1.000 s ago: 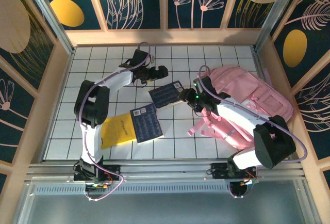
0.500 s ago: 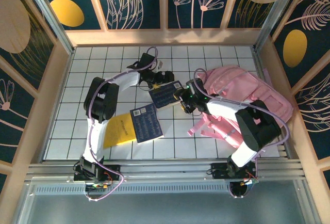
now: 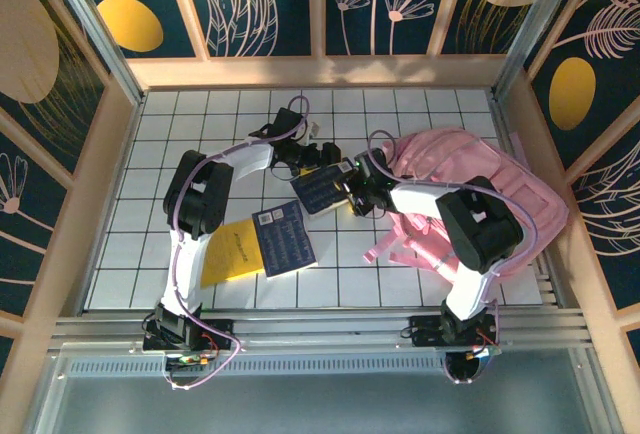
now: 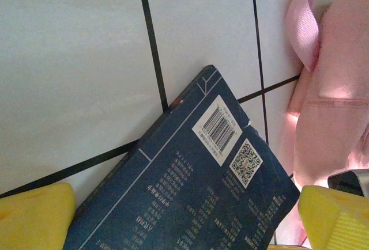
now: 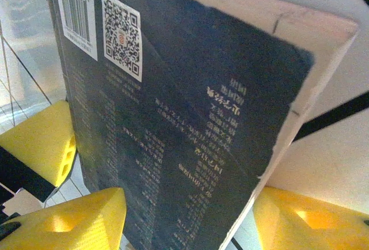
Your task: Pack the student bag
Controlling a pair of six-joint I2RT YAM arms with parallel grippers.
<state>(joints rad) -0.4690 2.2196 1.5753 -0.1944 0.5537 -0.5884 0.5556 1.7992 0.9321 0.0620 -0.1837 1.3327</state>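
Pink and big, the student bag (image 3: 480, 169) lies on the right side of the white table (image 3: 190, 119) with black lines, seen from above. A dark blue book (image 3: 320, 190) sits just left of the bag. The left gripper (image 3: 314, 158) is at the book's far edge. The right gripper (image 3: 357, 195) is at the book's right side, next to the bag. Nearer the arm bases, a second blue book (image 3: 283, 239) lies partly on a yellow book (image 3: 230, 252).

From the left wrist, the left gripper (image 4: 184, 227) has its jaws wide apart. One yellow finger (image 4: 34, 218) is at each bottom corner, and the dark blue book (image 4: 190, 192) lies between them, bar code up. The student bag (image 4: 337, 88) fills the right edge.

From the right wrist, the right gripper (image 5: 184, 224) has the dark blue book (image 5: 173, 117) lying flat by its yellow pads (image 5: 69, 221). The jaws are not yet clamped on the book.
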